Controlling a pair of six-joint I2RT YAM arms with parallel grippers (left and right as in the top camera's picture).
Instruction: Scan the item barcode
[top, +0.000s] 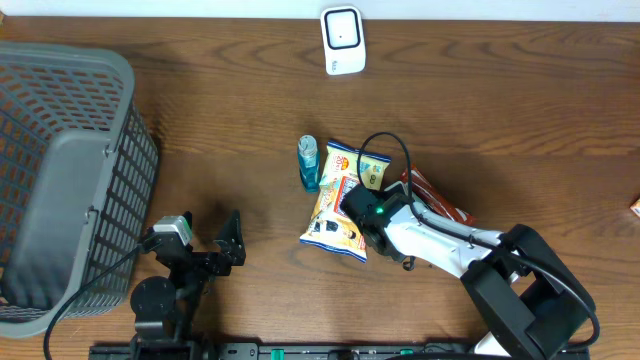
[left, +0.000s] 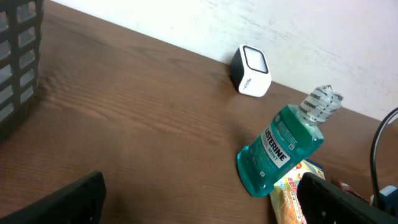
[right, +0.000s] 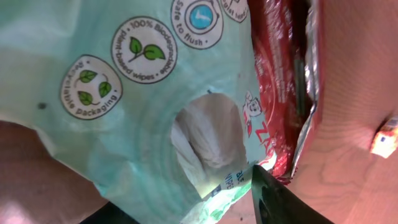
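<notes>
**A:** How does the right arm sit?

**B:** It reaches in from the near right corner, forearm slanted toward the middle of the surface. The right gripper is down on a small heap of packets. A pale green wipes pack printed "plant-based wipes" fills its wrist camera, and both dark fingers show, at the bottom edge.

**A:** Is it pinching the pack?

**B:** I cannot tell. The pack is right up against the lens and the second finger is mostly hidden.

**A:** And the left arm?

**B:** It sits low at the near edge, just beside the grey mesh basket. The left gripper is spread wide with nothing between its fingers, and it points across the wood toward the far side.

**A:** What crowds the wipes pack?

**B:** A yellow snack bag lies in the same heap; whether the pack rests on it or beside it I cannot say. A red foil packet lies against the pack's edge, partly under the right arm. A green Listerine bottle sits just left of the snack bag.

**A:** The scanner?

**B:** The white barcode scanner stands at the far edge — well apart from the heap, with bare wood between them. A small orange thing pokes in at the right border, too cut off to name.
</notes>
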